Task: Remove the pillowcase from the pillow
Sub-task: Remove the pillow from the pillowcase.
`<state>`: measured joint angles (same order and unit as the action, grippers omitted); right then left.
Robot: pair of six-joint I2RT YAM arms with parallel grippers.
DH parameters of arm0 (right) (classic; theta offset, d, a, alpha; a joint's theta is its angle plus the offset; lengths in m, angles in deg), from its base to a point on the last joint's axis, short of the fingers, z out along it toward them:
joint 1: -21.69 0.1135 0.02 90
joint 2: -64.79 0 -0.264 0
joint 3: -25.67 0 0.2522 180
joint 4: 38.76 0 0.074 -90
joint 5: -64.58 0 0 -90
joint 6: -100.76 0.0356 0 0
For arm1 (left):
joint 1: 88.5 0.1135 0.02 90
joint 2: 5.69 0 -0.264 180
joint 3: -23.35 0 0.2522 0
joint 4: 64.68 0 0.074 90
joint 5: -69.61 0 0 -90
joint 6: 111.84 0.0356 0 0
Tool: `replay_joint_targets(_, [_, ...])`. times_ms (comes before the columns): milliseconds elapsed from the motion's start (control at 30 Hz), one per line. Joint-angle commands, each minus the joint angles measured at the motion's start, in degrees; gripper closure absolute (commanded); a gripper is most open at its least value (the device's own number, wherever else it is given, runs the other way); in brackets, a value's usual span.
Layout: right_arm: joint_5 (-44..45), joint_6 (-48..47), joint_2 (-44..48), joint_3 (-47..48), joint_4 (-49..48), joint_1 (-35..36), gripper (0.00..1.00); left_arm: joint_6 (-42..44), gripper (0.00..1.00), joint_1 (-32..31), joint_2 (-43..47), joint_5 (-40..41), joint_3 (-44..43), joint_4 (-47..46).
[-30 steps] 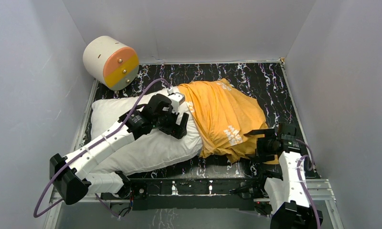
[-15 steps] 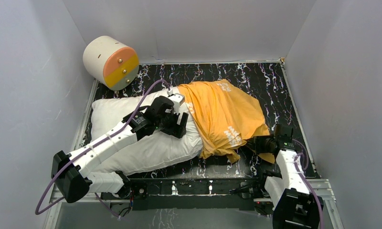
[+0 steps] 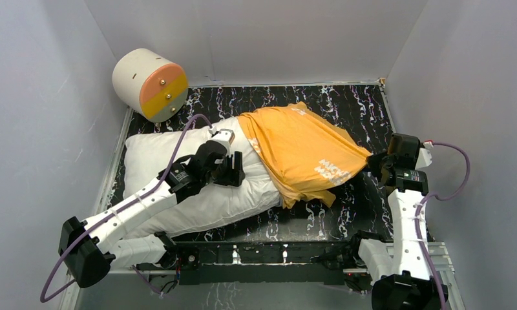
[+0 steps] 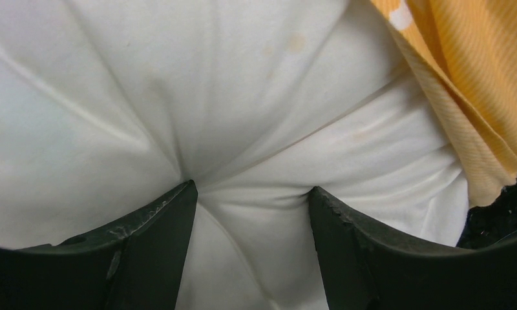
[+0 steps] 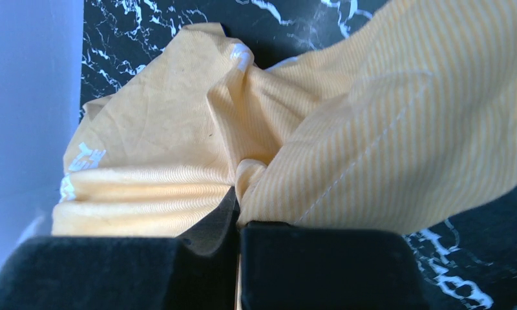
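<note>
- The pillow lies across the table, from near the left edge to past the middle. Its left half is bare and its right end is inside the pillowcase.
- The pillowcase lies orange face up and is stretched taut toward the table's right edge, where it is gripped.
- The right gripper is near the right edge, its jaws closed tight on a bunched corner of the pillowcase. From there a pull to the right should slide the cover off along the pillow's length.
- The left gripper has its jaws partway apart. Its fingers press into the bare pillow just beside the pillowcase's open hem, and creases run to the tips.
- This looks like an anchor, so the pillow does not follow the pull. The wrist view does not show whether it has pinched a fold or only pushes down.
- The cover seems about half off. How much pillow remains under the cloth is hidden.
</note>
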<state>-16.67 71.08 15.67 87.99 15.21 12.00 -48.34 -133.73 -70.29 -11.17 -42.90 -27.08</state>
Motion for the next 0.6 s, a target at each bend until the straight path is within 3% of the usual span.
replay_joint_targets(0, [20.7, -9.9, 0.8, 7.3, -10.0, -2.1, 1.00, -3.3, 0.41, 1.2, -0.3, 7.6, 6.1, 14.6])
replay_joint_targets(200, [15.0, -17.1, -6.5, 12.5, -8.1, -2.1, 1.00, -6.4, 0.49, 1.2, 0.2, 9.9, 7.1, 16.6])
replay_joint_targets(267, [7.9, -19.4, -9.2, 13.7, -6.8, -2.1, 0.98, -5.9, 0.52, 1.2, 0.4, 9.3, 6.7, 16.3])
replay_joint_targets(400, [-6.7, -23.1, -12.7, 12.8, -5.0, -2.1, 0.78, -3.5, 0.55, 1.2, 1.2, 5.5, 5.6, 13.1])
replay_joint_targets(467, [-14.4, -25.4, -13.6, 12.0, -3.6, -2.1, 0.74, -2.9, 0.56, 1.2, 1.6, 3.6, 5.2, 11.7])
replay_joint_targets(567, [-34.1, -33.1, -13.4, 10.3, -2.5, -2.1, 0.68, -2.3, 0.57, 1.2, 1.7, 1.8, 5.1, 10.3])
